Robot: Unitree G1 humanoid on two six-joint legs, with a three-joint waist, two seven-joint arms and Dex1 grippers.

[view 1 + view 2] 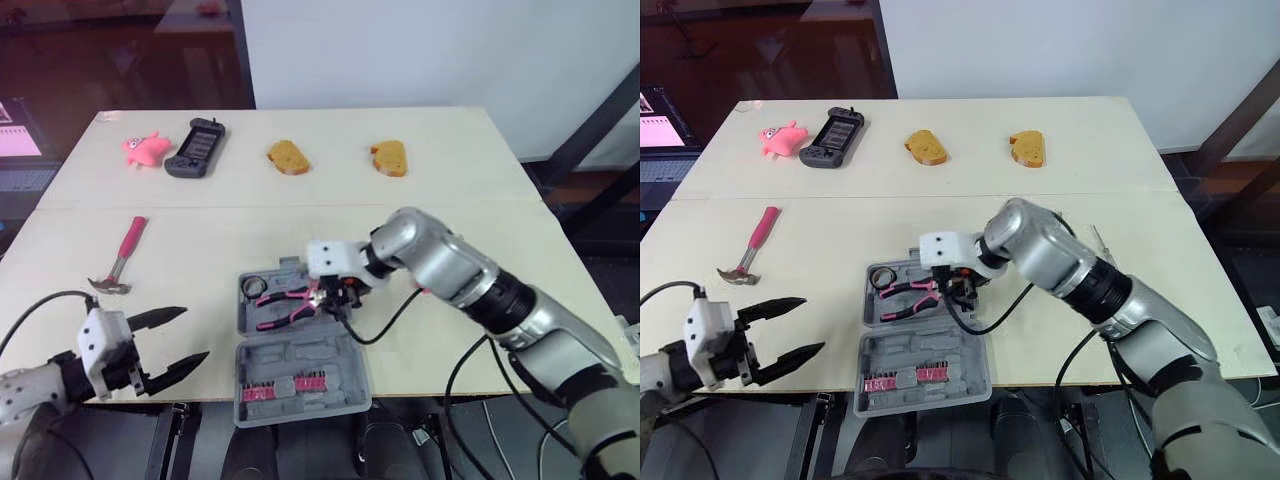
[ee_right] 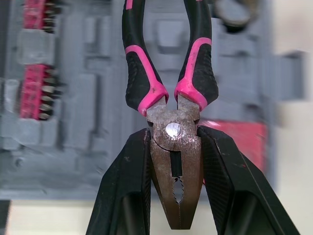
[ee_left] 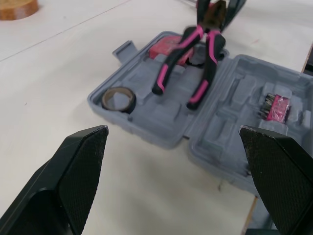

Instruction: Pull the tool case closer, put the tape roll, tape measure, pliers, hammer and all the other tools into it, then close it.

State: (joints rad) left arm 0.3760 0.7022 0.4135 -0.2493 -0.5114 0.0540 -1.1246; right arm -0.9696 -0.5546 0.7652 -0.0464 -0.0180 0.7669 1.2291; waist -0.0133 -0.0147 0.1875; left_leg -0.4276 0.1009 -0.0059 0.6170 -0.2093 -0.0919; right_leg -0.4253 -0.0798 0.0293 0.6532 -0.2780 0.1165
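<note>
- Closest, left of the tool case: left hand, spread wide, holding nothing.
- Tool case itself lying open at the near edge of the tabletop, pink bits in its near half.
- Over the case's far half: right hand pinching the pliers by the metal head, pink handles reaching down into the case.
- Pliers likely hard, stiff and a bit heavy, smooth on the metal; better let go low, no drop.
- In the case's far left corner: tape roll, already inside.
- Left of the case and farther back: hammer, not packed yet. Likely heavy at the head; best grabbed on the pink handle, close to the head.
- Far behind the case: pink toy, black game pad, two bread slices.
</note>
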